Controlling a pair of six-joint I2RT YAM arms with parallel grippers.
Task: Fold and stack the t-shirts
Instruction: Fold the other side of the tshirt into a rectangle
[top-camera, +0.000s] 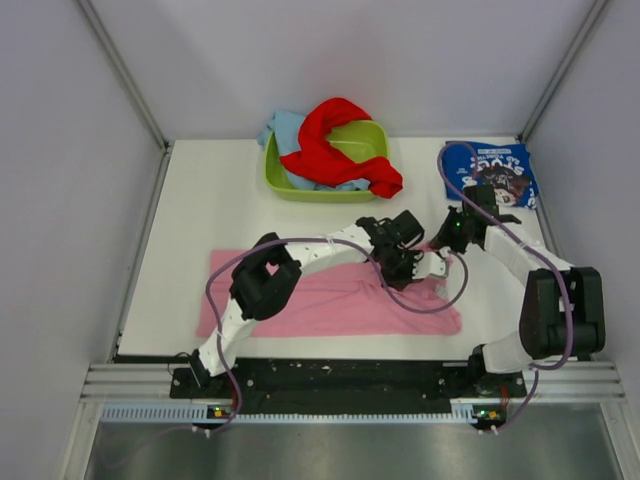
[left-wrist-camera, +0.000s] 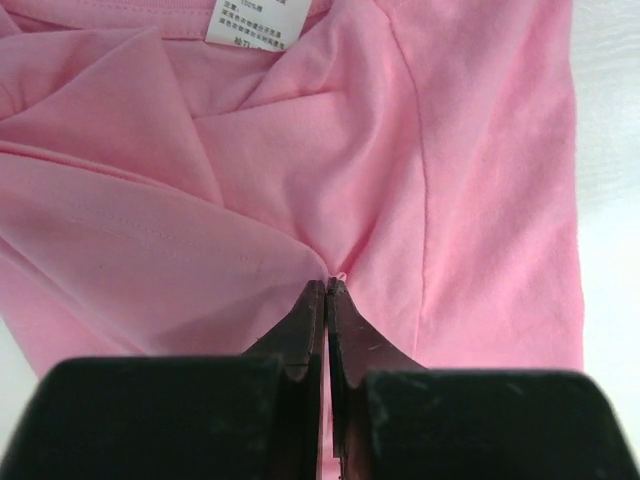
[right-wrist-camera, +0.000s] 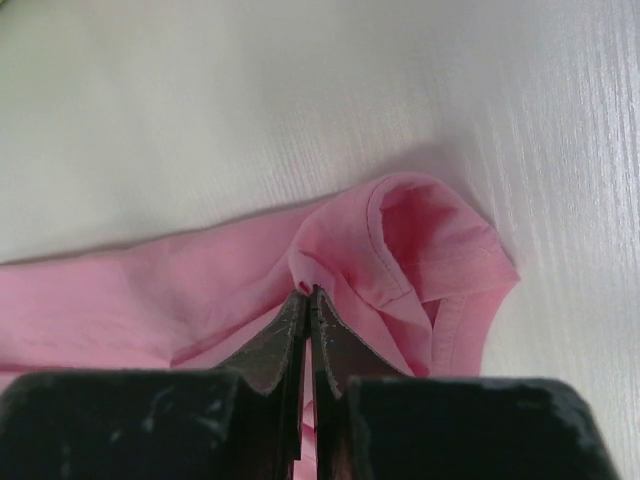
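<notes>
Pink t-shirt (top-camera: 320, 305) spread along the near worktop (top-camera: 200, 210); red t-shirt (top-camera: 335, 150) and light blue t-shirt (top-camera: 280, 128) in the lime tub (top-camera: 300, 193), navy t-shirt (top-camera: 495, 170) far right. Left wrist: left claw (left-wrist-camera: 327, 287) clenched on pinched pink cloth. Right wrist: right claw (right-wrist-camera: 308, 293) clamped on cloth beside the sleeve (right-wrist-camera: 430, 240).

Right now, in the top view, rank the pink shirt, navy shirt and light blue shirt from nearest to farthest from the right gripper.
1. pink shirt, pinched in the right gripper.
2. navy shirt, back right.
3. light blue shirt, far back, left of centre.
</notes>
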